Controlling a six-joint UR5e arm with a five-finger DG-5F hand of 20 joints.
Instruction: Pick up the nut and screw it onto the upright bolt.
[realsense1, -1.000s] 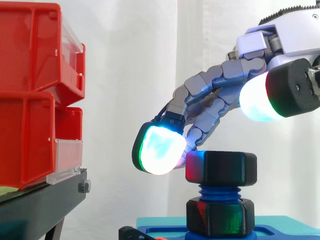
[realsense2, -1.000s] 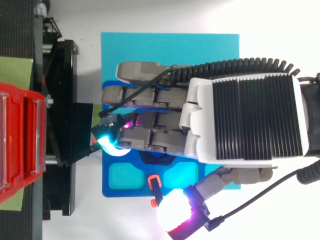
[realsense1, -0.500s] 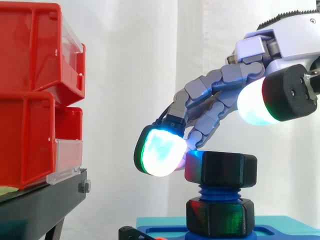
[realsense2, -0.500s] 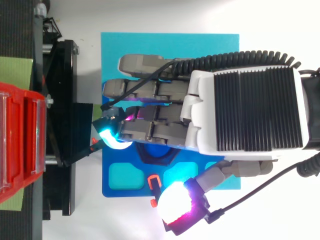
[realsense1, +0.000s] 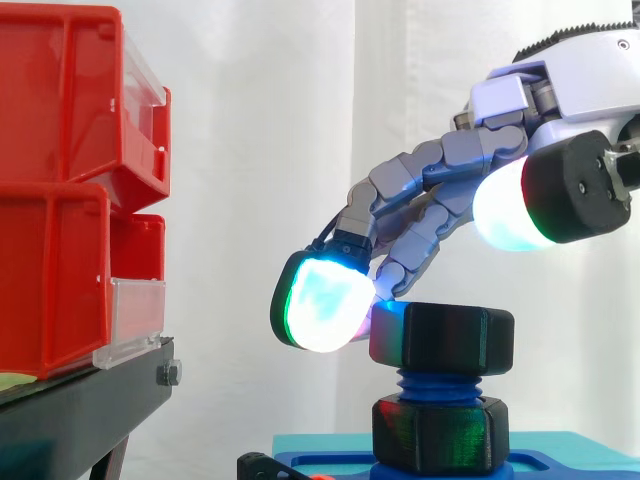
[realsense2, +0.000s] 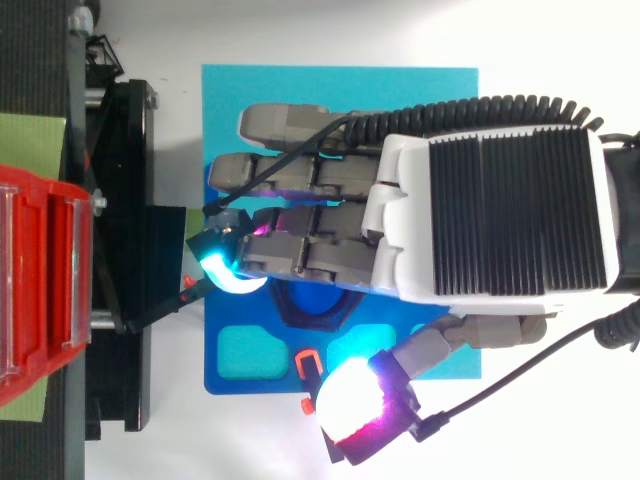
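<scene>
Nut: black, six-sided nut (realsense1: 441, 338), sitting level at the top of the upright bolt (realsense1: 437, 385). A few turns of blue thread show beneath it. How far it is threaded on cannot be told.
Bolt: blue. In the top view only its round end (realsense2: 318, 302) shows, framed by part of the nut's dark outline; the fingers cover the rest.
Lower nut: a second black nut (realsense1: 441, 435) sits at the bolt's foot, apart from the upper one. Its bottom edge is just inside the frame.
Base: blue base (realsense2: 240, 370) on a teal mat (realsense2: 340, 90), both largely hidden under the hand from above. A small orange clip (realsense2: 308, 365) lies on the base near the edge.
Hand: the hand (realsense2: 500, 215) reaches in from the right, above the nut.
Fingers: loosely arched down over the nut, closed round nothing. One glowing cyan-white fingertip pad (realsense1: 320, 305) hangs just beside the nut's upper left corner; whether it touches cannot be made out. The fingers behind it come down to the nut's top edge, contact hidden.
Thumb: its glowing pad (realsense1: 505, 205) is held well above the nut and spread away from the fingers.
Surroundings: red bins (realsense1: 60, 200) stacked on a black stand (realsense1: 80, 410) at the left, cut off by the frame, with a white curtain (realsense1: 260, 150) behind.
</scene>
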